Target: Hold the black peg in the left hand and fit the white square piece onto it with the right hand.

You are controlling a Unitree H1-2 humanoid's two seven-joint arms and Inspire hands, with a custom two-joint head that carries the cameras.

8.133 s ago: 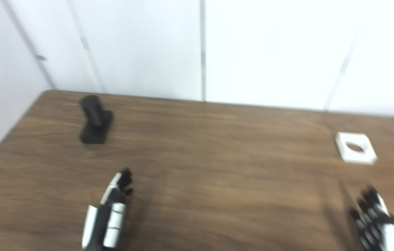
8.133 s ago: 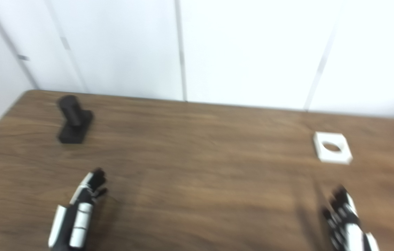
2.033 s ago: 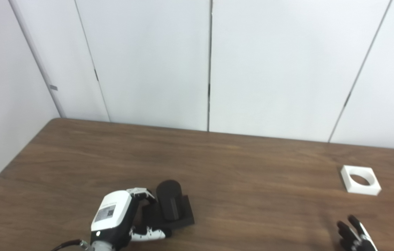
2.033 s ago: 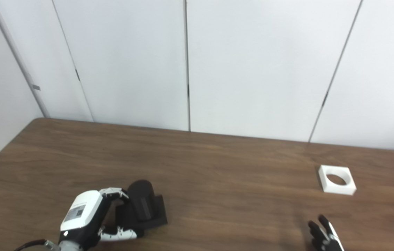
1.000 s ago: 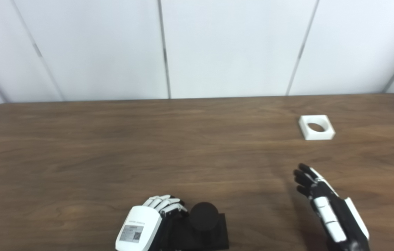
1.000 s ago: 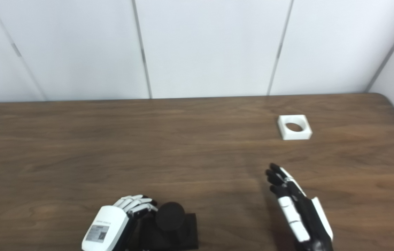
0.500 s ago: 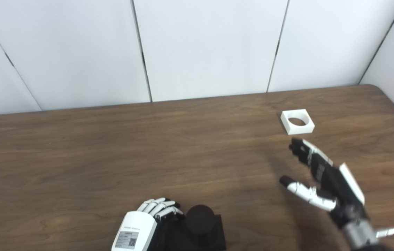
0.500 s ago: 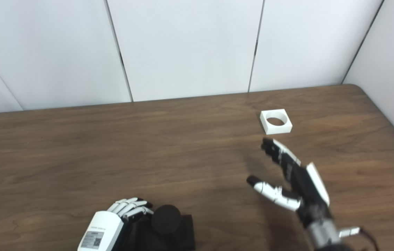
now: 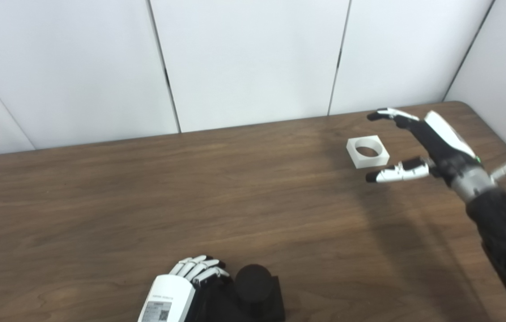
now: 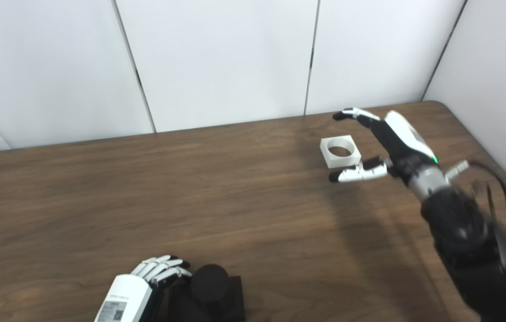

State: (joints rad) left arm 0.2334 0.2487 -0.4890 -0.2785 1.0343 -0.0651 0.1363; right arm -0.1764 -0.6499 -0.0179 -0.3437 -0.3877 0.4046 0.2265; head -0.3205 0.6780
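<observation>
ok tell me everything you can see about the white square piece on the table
The white square piece is a small, flat-topped block with a large round hole through its middle, matte and plastic-looking. It lies flat on the brown wooden table, near the far right corner, turned slightly askew to the table edge. Nothing touches it: the right hand hovers open beside it, fingers beyond its far side and thumb on the near side. The wood shows through the hole.

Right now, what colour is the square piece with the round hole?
White square piece; clearest in the left eye view.
</observation>
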